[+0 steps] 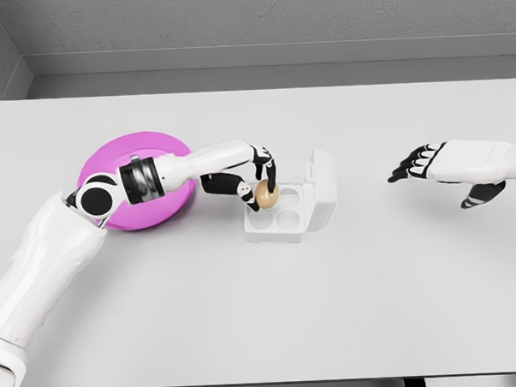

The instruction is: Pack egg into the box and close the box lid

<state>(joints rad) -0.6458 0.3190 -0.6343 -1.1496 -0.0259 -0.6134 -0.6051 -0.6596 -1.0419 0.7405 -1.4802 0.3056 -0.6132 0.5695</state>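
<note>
- Left robot hand (259, 183) pinches a brown egg (267, 193) over the open white egg box (286, 216).
- Right robot hand (424, 162) hovers above the tabletop (332, 310), fingers spread, holding nothing.
- Pink plate (111, 161) sits behind the left arm.

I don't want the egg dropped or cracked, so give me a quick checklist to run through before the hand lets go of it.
1. Egg held by the left hand: ok.
2. Egg above the box, over a rear cell: ok.
3. Egg seated down in that cell: cannot tell.
4. Lid open and tilted back, clear of the cells: ok.
5. Other visible cells free: ok.
6. Right hand open, hovering away from the box: ok.
</note>
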